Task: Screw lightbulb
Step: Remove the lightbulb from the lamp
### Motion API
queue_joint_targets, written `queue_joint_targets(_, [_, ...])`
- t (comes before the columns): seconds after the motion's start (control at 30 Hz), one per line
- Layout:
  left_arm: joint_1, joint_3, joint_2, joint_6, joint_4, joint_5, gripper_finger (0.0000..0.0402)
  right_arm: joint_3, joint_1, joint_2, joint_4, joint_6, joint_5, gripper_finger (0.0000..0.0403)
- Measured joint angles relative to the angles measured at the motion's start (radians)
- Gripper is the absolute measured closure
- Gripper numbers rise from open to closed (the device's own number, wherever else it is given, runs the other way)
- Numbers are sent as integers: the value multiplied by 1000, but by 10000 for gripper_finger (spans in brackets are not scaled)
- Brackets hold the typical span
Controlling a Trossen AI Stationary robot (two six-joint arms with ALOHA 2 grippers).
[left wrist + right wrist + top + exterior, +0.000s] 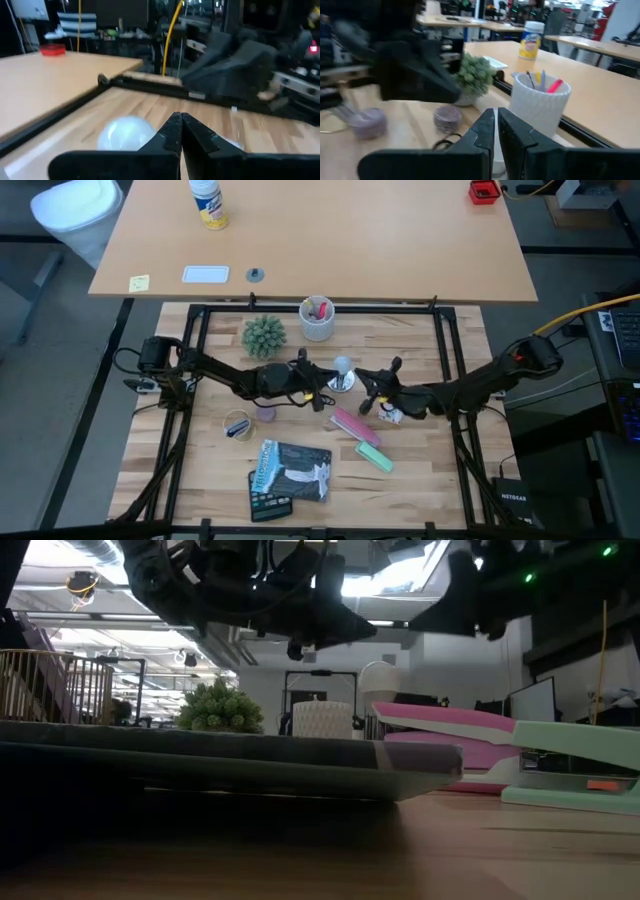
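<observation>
Near the table's middle, the small frosted-white pear-shaped lightbulb [343,365] stands on its shiny silver disc fixture [341,381], presumably ready for turning, while the left gripper [326,400] and right gripper [366,402] hover beside it with fingers pressed together, holding nothing.

Overhead, table-level and right wrist cameras share the white cup [317,319].
</observation>
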Motion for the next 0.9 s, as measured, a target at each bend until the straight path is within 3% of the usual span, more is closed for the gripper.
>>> queue_joint_targets(0.47, [72, 1, 0, 45, 213, -2, 401, 0, 111, -178, -1, -155, 33, 375])
queue_joint_targets(0.73, [137, 86, -1, 51, 88, 0, 401, 0, 89, -205, -26, -179, 25, 375])
queue_joint_targets(0.9, [167, 100, 0, 43, -54, 0, 401, 0, 37, -163, -198, -16, -49, 375])
